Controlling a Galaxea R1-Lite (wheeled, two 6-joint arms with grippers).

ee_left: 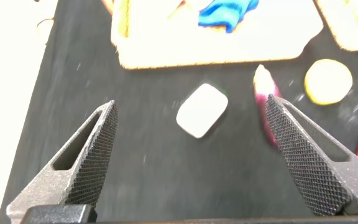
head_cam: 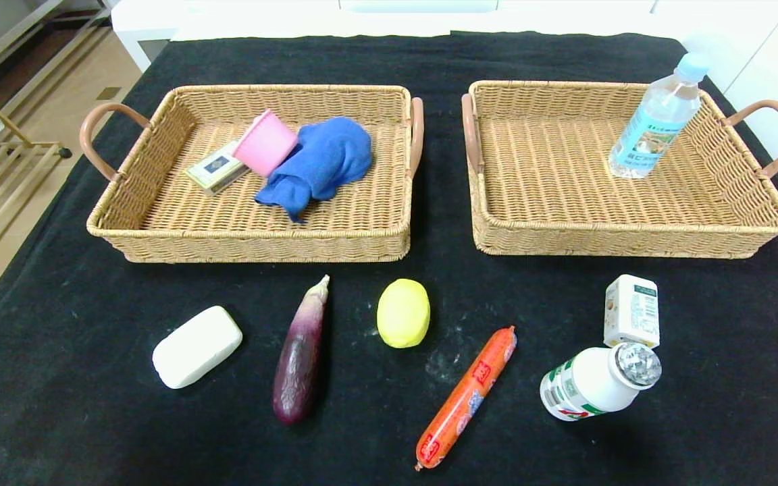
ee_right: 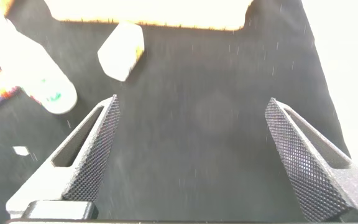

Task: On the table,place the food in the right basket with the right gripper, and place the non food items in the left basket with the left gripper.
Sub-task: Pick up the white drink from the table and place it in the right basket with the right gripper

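On the black table lie a white soap bar (head_cam: 197,346), a purple eggplant (head_cam: 301,358), a yellow lemon (head_cam: 403,313), an orange sausage (head_cam: 467,398), a white drink bottle (head_cam: 595,383) and a small carton (head_cam: 631,311). Neither gripper shows in the head view. My left gripper (ee_left: 190,102) is open and empty above the table, with the soap bar (ee_left: 202,110) ahead between its fingers and the eggplant (ee_left: 265,93) beside one finger. My right gripper (ee_right: 193,99) is open and empty over bare cloth, with the carton (ee_right: 121,51) and drink bottle (ee_right: 39,74) off to one side.
The left basket (head_cam: 247,246) holds a pink cup (head_cam: 266,142), a blue cloth (head_cam: 325,162) and a small box (head_cam: 217,167). The right basket (head_cam: 618,243) holds an upright water bottle (head_cam: 656,118). The floor drops off past the table's left edge.
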